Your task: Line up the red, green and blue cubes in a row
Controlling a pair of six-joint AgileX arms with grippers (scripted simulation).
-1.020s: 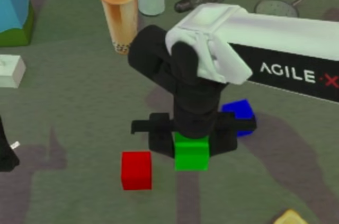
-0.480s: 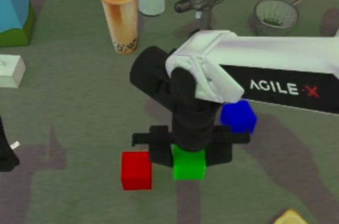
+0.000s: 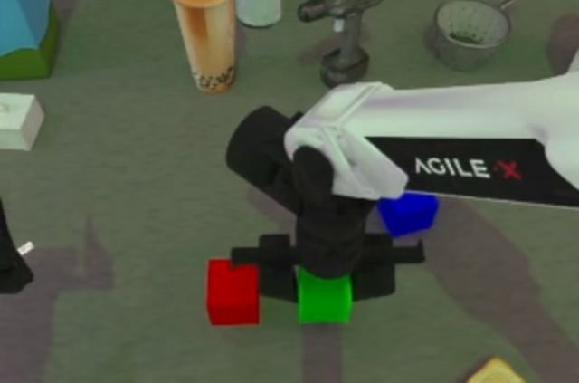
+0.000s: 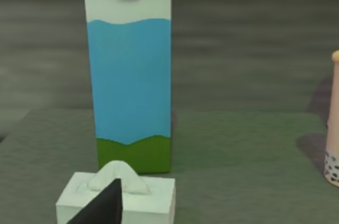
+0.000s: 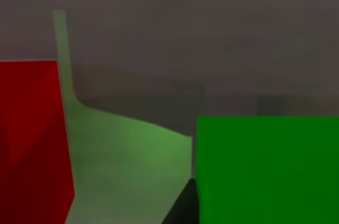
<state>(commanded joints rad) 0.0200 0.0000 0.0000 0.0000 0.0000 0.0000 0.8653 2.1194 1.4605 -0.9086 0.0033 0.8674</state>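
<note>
While the right arm reaches in from the right edge of the top view, its black right hand [image 3: 324,282] sits low in the frame's centre, straight over the green cube [image 3: 324,299], a small plain matte block of bright green whose lower part shows beneath the hand's body. How far the fingers stand apart, and whether they press the cube's sides, I cannot tell from above; in the right wrist view the green cube [image 5: 267,168] fills the lower right with a dark finger [image 5: 183,205] right at its edge. Just left of it on the surface [image 3: 136,184] lies the red cube [image 3: 232,291], the same size and finish, near the green one with a narrow gap that the hand's dark body partly covers; the right wrist view shows the red cube [image 5: 32,139] apart from the green one with bare surface between. A deep blue cube [image 3: 409,213] lies up and to the right of the hand, half tucked under the white forearm, out of line with the other two. At the far left edge, lower down, the left hand [image 3: 11,261] is parked, and I cannot tell how its fingers stand.
</note>
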